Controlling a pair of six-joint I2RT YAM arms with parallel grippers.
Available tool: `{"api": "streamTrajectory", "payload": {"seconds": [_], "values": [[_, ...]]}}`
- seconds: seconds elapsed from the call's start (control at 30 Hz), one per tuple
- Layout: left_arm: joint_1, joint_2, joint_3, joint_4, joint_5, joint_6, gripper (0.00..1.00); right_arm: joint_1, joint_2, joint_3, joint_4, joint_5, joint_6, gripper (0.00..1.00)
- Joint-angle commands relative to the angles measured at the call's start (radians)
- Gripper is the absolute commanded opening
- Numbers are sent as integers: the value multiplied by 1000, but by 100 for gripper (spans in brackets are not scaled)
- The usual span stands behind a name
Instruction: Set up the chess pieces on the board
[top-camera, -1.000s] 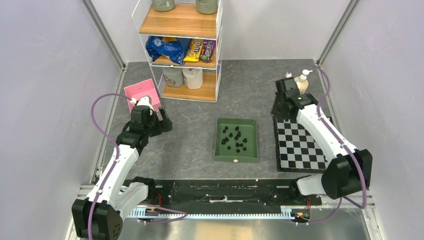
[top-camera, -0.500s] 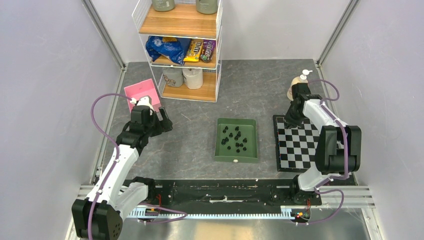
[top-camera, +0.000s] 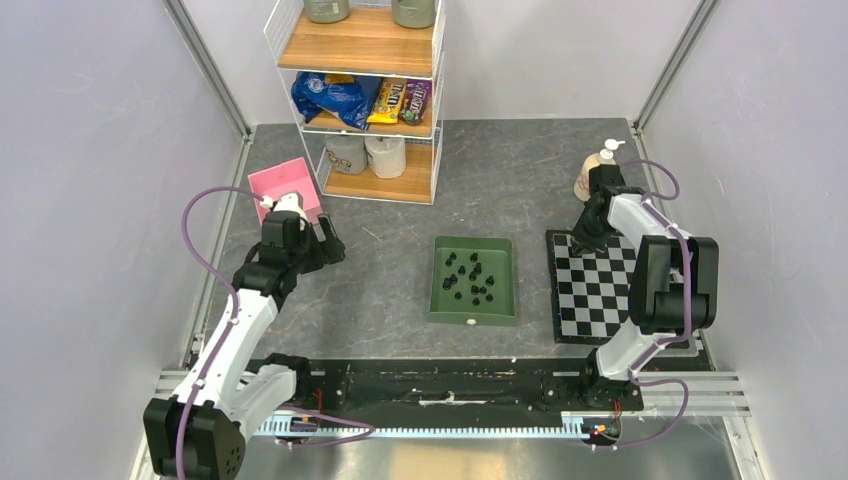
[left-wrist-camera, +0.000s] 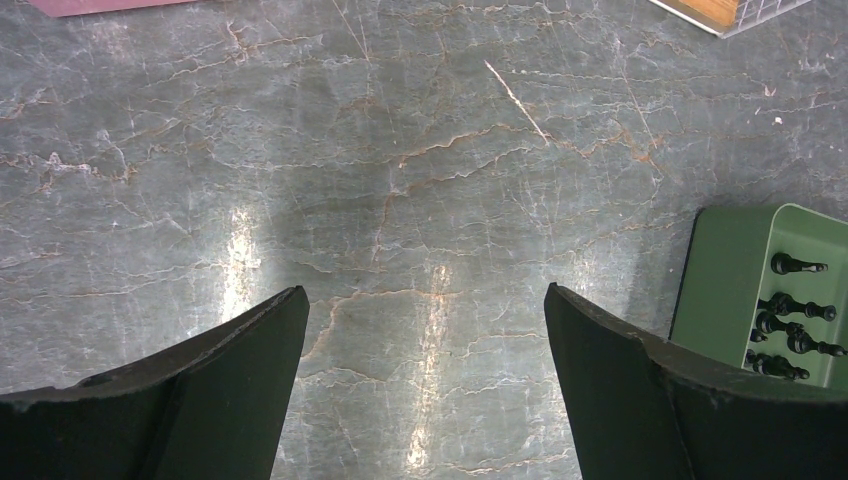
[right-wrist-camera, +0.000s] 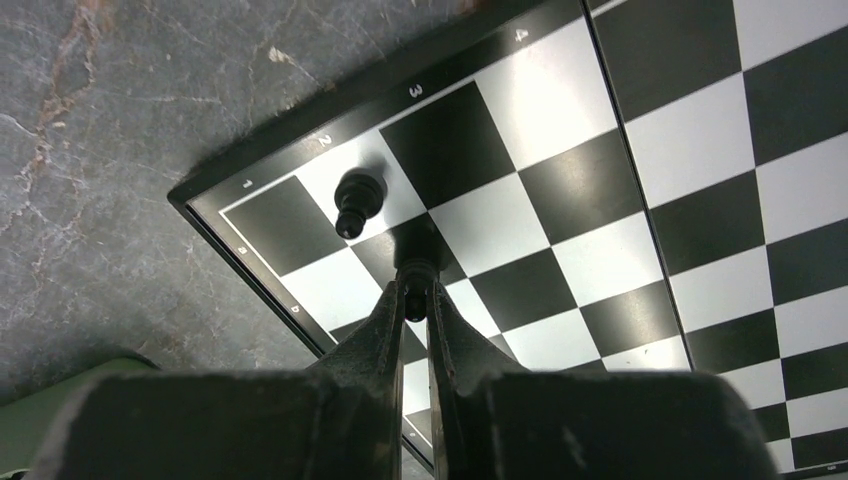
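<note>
At the far-left corner of the board (right-wrist-camera: 560, 200), right gripper (right-wrist-camera: 415, 300) is clamped on a black piece (right-wrist-camera: 417, 265) beside another standing piece (right-wrist-camera: 357, 195). Left gripper (left-wrist-camera: 425, 310) is spread wide.

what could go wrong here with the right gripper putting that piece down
1. The right gripper is shut on the held piece close beside a standing piece; opening or lifting away could knock that one over.
2. Only the fingertips pinch the held piece, so it may tip when released onto the board.
3. The bottle stands close behind that arm and could get bumped.
</note>
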Motion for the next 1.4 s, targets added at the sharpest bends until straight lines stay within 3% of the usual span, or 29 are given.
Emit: {"api": "streamTrajectory", "payload": {"seconds": [0.0,0.37,0.57,0.67,0.87,0.97,1.1,1.37], "values": [[-1,1,41,13,13,2,95,-9,43,40,42,-6,-21,14],[-1,1,41,13,14,2,95,-11,27,34,34,-11,-28,23],[-1,0,42,14,15,2,95,-11,-8,50,8,-28,-34,38],[-1,2,41,13,18,2,95,-11,-52,63,-23,-21,-38,47],[-1,4,43,13,23,2,95,9,-225,44,-90,-28,-32,51],[-1,1,41,13,17,1,95,65,-332,26,-109,-31,-9,54],[-1,0,44,13,17,1,95,237,-402,33,-110,-52,47,55],[-1,-9,41,13,16,1,95,530,-243,146,-72,-33,128,54]]}}
